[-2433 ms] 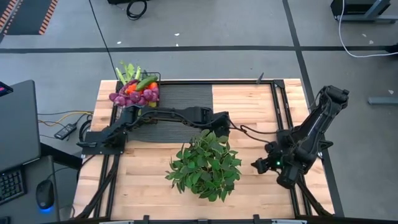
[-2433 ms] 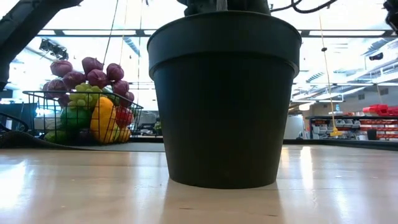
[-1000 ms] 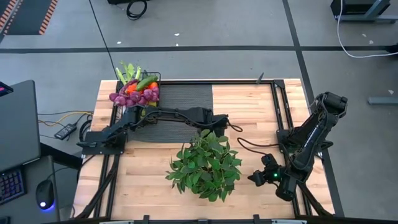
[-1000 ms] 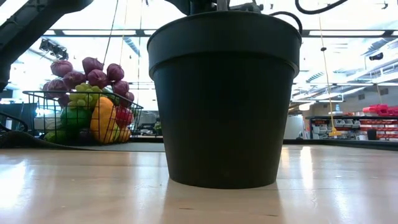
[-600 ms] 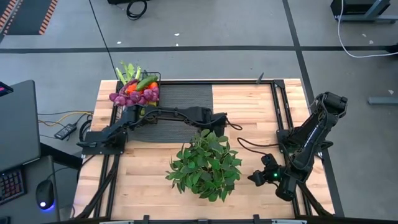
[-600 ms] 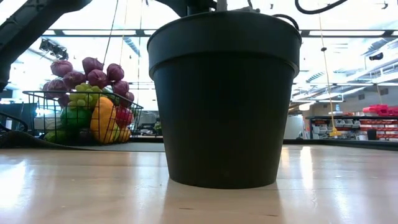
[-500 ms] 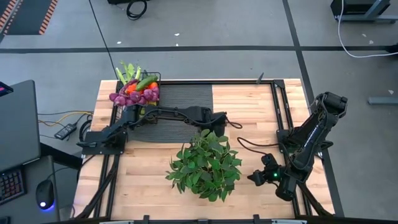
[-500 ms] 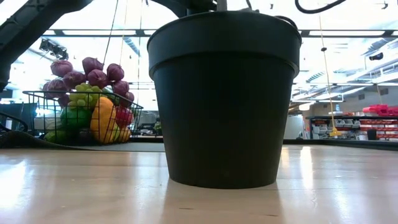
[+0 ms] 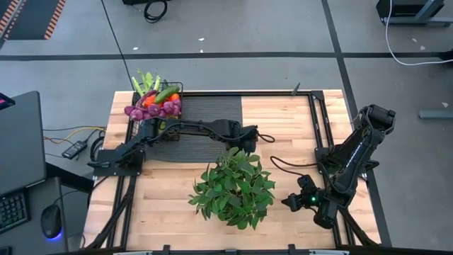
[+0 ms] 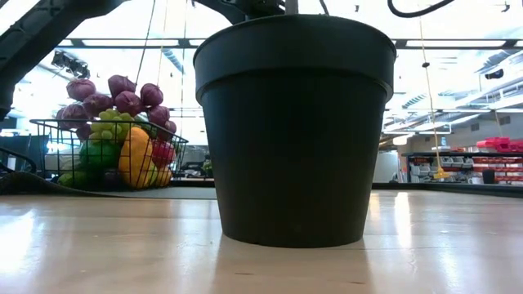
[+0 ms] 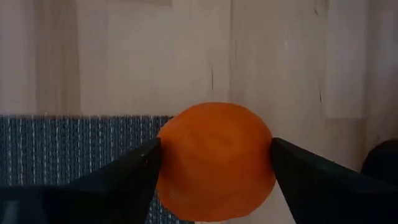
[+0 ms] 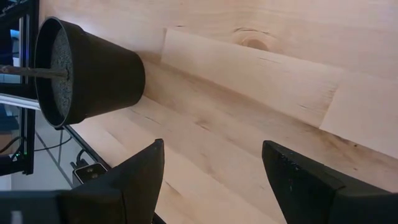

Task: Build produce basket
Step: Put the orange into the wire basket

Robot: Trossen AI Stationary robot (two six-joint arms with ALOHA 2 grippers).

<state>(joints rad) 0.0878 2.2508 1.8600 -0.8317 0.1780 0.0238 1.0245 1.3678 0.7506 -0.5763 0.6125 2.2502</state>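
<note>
Carrying an orange (image 11: 214, 160) between its two fingers, the left pincer (image 11: 214, 168) hangs over the edge of the ribbed mat (image 9: 205, 113), just behind the potted plant (image 9: 233, 188). The basket (image 9: 154, 103), already heaped with produce (image 10: 114, 139), sits well off toward that arm's base, at the bench (image 9: 177, 212) corner. Next, likely, comes a swing there and a release above the pile; contact looks firm, though only one view shows it. Waiting beside the plant, the right pincer (image 12: 211, 180) stands open and empty.

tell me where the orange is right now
The orange sits between the left gripper's fingers, over the ribbed mat's edge, just behind the leafy plant.
</note>
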